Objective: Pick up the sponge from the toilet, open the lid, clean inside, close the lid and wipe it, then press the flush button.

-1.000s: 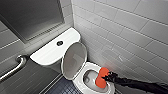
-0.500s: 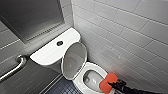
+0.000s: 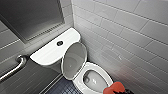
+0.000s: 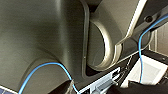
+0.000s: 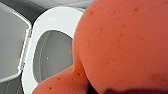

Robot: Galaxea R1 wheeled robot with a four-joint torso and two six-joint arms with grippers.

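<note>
The white toilet stands in a corner with its lid raised and leaning back against the tank, greyish underside showing. In the middle of the tank top sits the dark round flush button. My right gripper is shut on the orange-red sponge, which hangs just off the front right edge of the seat. In the right wrist view the sponge looms large, with the seat ring, the open bowl and the lid beyond it. Nothing is held by the left gripper.
A white tiled wall runs close along the toilet's right side. A steel panel is set in the wall behind the tank and a metal grab bar is at the left. Dark floor lies left of the bowl.
The right gripper has drawn the sponge back from over the bowl's front toward the picture's lower right. The lid and the toilet have not moved.
</note>
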